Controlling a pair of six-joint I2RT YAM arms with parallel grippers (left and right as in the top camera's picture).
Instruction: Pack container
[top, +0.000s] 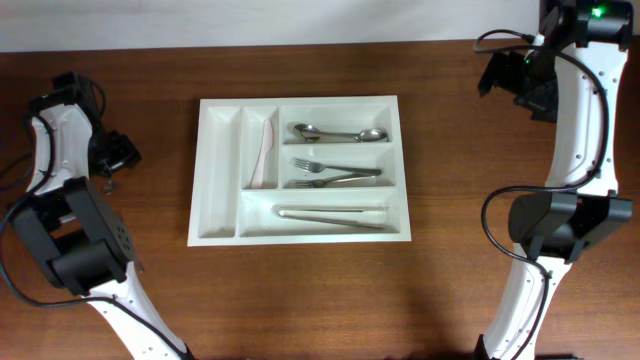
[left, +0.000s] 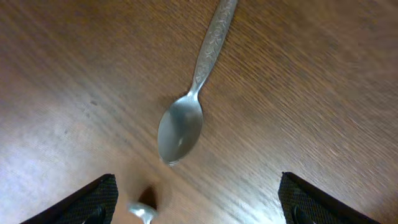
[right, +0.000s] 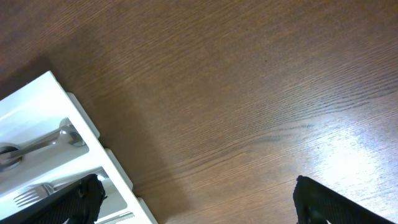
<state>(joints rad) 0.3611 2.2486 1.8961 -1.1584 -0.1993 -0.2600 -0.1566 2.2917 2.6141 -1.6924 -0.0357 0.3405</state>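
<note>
The container (top: 218, 170), a big white cutlery tray, lies mid-table. It holds a white plastic knife (top: 265, 155), two metal spoons (top: 340, 133), forks (top: 335, 175) and a long metal utensil (top: 330, 215). My left gripper (top: 122, 155) hovers at the table's left edge, far from the tray. In the left wrist view it (left: 199, 208) is open above a loose metal spoon (left: 180, 130) lying on the wood, bowl toward me. A small shiny metal piece (left: 142, 211) sits near the left finger. My right gripper (top: 503, 80) (right: 199, 208) is open and empty beyond the tray's far right corner (right: 50, 93).
Bare brown wood surrounds the tray on every side. Black cables loop beside both arm bases (top: 495, 215). The table's far edge meets a pale wall strip (top: 300, 20).
</note>
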